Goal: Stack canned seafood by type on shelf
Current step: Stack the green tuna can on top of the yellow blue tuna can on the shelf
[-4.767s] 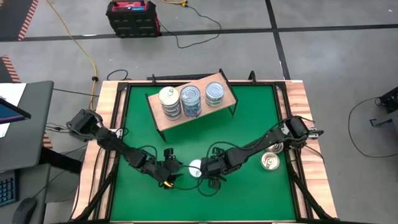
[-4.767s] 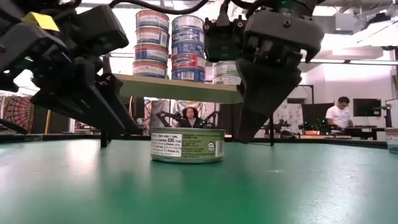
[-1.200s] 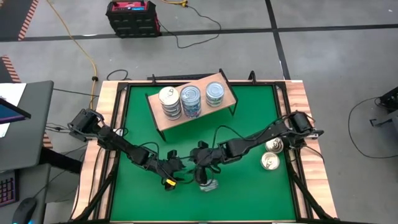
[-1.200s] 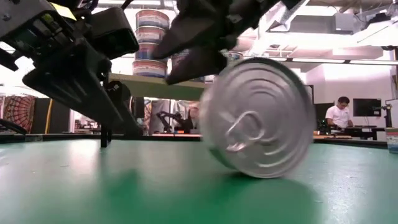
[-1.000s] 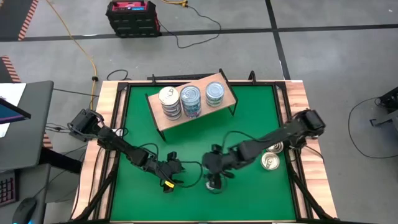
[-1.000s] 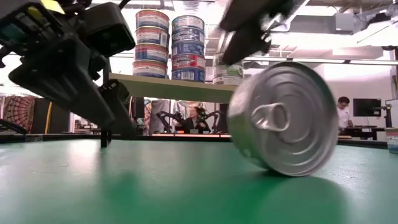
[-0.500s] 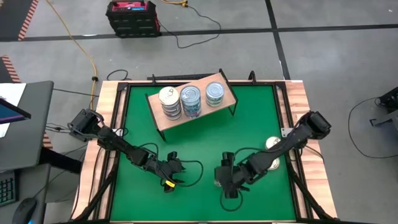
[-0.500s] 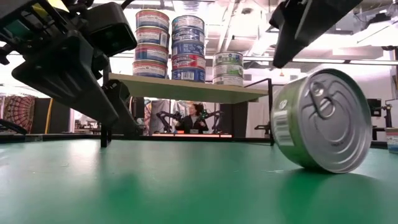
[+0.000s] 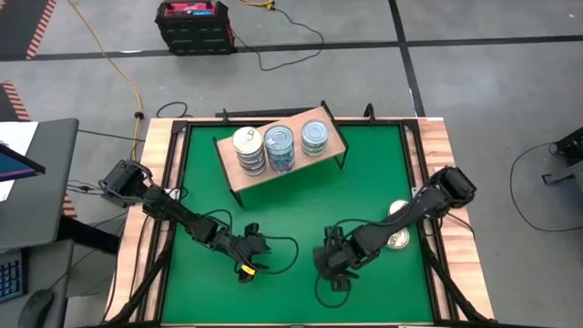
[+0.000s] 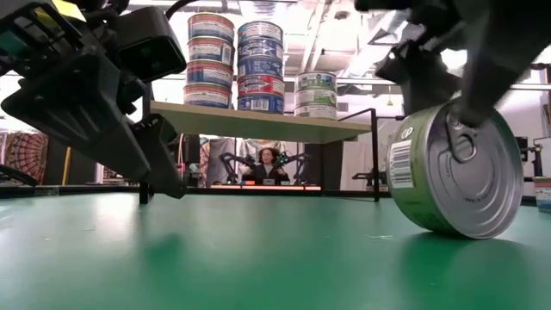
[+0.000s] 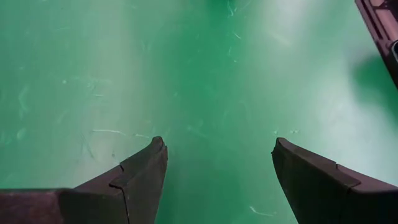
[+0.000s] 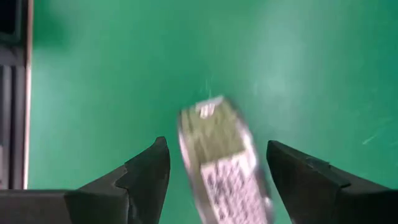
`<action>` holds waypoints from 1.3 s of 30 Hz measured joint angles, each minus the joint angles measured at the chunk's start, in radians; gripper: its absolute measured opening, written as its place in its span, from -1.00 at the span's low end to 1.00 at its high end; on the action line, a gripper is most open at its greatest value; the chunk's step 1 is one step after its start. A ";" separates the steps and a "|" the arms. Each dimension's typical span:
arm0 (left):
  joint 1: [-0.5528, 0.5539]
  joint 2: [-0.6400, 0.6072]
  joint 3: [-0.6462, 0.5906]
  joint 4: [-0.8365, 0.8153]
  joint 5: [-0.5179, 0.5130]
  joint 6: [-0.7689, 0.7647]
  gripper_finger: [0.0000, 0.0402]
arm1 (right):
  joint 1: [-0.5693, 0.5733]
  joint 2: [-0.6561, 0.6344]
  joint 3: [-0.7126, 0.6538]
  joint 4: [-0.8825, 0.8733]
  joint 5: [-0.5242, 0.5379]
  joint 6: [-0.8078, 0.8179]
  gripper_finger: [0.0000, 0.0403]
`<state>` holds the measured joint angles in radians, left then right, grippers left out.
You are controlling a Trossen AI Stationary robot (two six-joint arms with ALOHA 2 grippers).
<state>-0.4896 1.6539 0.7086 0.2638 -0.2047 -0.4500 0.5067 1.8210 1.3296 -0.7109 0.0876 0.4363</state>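
I see the right gripper (image 12: 214, 180) spread wide over a tin (image 10: 452, 170) lying on edge, ungrasped; left gripper (image 11: 217, 174) released too.

Overhead looks down; low camera faces level; both share the shelf (image 9: 281, 150).

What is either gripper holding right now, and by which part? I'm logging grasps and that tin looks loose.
Nothing is held. The green-labelled tin stands on its edge between the open right gripper's fingers, ungripped. The left gripper is open over bare mat.
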 joint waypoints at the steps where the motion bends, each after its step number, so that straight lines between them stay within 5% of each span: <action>1: 0.000 0.000 0.000 -0.003 0.000 0.000 0.38 | 0.000 0.002 0.000 -0.009 -0.006 -0.003 0.45; 10: 0.000 0.000 0.000 -0.005 0.000 0.004 0.38 | -0.004 0.000 0.000 -0.043 -0.007 -0.027 0.33; 17: -0.003 -0.033 0.000 -0.002 -0.048 0.048 0.38 | -0.031 0.000 0.000 -0.022 -0.007 -0.027 -0.20; 26: -0.088 -0.193 -0.002 -0.017 -0.273 0.198 0.38 | -0.080 -0.001 0.011 -0.016 -0.016 -0.046 -0.22; 33: -0.164 -0.171 -0.071 0.247 -0.409 0.348 0.38 | -0.158 -0.003 0.190 -0.126 -0.064 -0.204 -0.19; 39: -0.197 -0.149 -0.095 0.286 -0.476 0.379 0.38 | -0.276 -0.004 0.449 -0.275 -0.079 -0.319 -0.19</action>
<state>-0.6863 1.5051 0.6140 0.5496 -0.6808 -0.0714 0.2304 1.8172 1.7786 -0.9863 0.0086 0.1169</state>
